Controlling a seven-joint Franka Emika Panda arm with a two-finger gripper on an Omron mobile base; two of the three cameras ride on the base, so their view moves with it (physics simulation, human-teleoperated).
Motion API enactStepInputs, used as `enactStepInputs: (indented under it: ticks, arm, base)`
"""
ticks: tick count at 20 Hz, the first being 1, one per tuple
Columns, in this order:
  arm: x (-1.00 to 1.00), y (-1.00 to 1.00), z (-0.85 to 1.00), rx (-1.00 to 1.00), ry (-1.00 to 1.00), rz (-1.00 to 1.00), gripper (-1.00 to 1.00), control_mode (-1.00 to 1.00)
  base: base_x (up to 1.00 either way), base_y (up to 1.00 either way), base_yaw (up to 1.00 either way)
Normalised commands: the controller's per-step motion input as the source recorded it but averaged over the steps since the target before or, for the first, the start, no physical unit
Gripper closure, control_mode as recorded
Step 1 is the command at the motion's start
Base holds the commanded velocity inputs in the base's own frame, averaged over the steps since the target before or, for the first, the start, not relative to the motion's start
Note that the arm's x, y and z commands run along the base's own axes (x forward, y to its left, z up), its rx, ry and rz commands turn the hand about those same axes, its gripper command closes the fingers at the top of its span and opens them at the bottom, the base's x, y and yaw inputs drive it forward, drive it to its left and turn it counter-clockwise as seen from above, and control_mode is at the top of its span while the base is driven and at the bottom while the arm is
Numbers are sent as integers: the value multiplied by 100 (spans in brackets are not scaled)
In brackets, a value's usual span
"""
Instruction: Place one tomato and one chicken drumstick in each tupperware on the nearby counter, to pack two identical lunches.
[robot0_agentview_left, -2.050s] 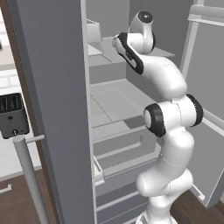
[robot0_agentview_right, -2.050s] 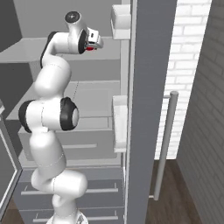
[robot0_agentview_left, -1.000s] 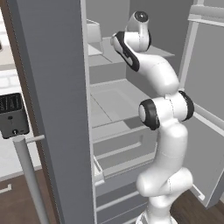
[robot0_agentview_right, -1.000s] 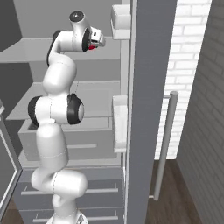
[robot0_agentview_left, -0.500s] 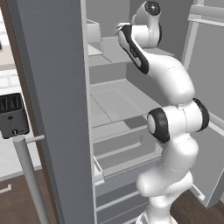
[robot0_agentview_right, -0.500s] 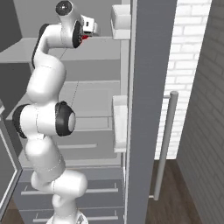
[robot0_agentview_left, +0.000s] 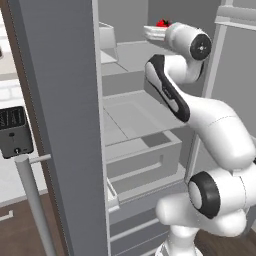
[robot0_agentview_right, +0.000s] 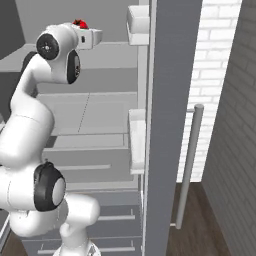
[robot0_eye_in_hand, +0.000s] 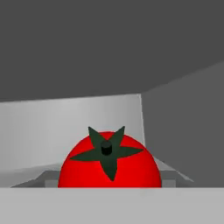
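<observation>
inside the open fridge, a glossy red tomato (robot0_eye_in_hand: 109, 159) sits at six o'clock just ahead of the end effector (robot0_agentview_left: 159, 31); its jaws already hold the tomato. round, smooth, likely light and slippery, it looks best pinched gently across its widest middle. beyond, plain grey fridge walls (robot0_eye_in_hand: 109, 48).

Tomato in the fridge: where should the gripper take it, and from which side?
Grip the tomato across its round red sides, at the widest part below the green stem, coming along the hand camera's line of sight. The stem faces the camera, and the fingers are at the sides. The fingers already hold it.
</observation>
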Motion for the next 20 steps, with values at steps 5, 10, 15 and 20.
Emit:
enactStepInputs:
  ticks: [5,10,15,20]
  arm:
    - [-100,-10,7,17,-25,0,100,-100]
    - [-100,-2,-1,3,4,0,100,-100]
    - [-100,0,0,0,35,0,100,-100]
    - [-100,0,-83,0,77,2,100,-100]
  base:
    - [0,0,0]
    - [0,0,0]
    - [0,0,0]
    - [0,0,0]
